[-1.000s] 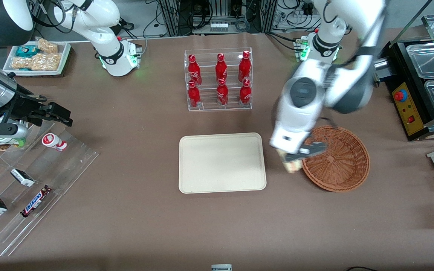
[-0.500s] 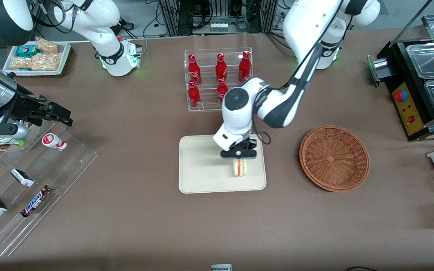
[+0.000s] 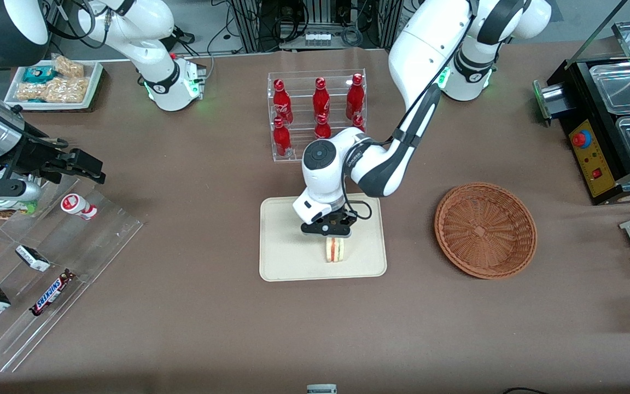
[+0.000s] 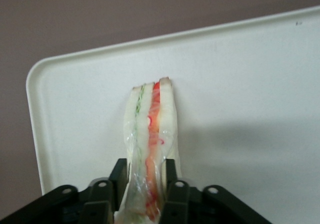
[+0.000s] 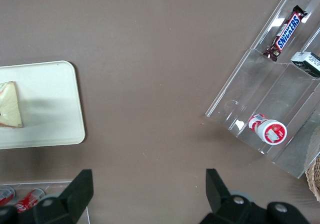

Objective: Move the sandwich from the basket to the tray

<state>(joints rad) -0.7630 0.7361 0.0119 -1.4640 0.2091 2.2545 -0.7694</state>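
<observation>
I work in a robotics lab dressed as a snack shop: my counter (image 3: 184,328) carries an acrylic rack of cola bottles (image 3: 318,115), tiered candy-bar displays (image 3: 47,273), with cable-strung equipment racks (image 3: 315,22) at its far edge

Even overhead light, sharp pictures.
My gripper (image 3: 330,230) is casting a soft shadow across the tray (image 4: 250,84).

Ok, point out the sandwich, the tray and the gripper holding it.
sandwich (image 4: 150,134), left wrist view, on the red filling stripe of its layered edge.
tray (image 3: 285,241), front view, on its bare floor beside the sandwich.
gripper (image 3: 330,230), front view, between its fingertips, shut on the sandwich over the tray.
</observation>
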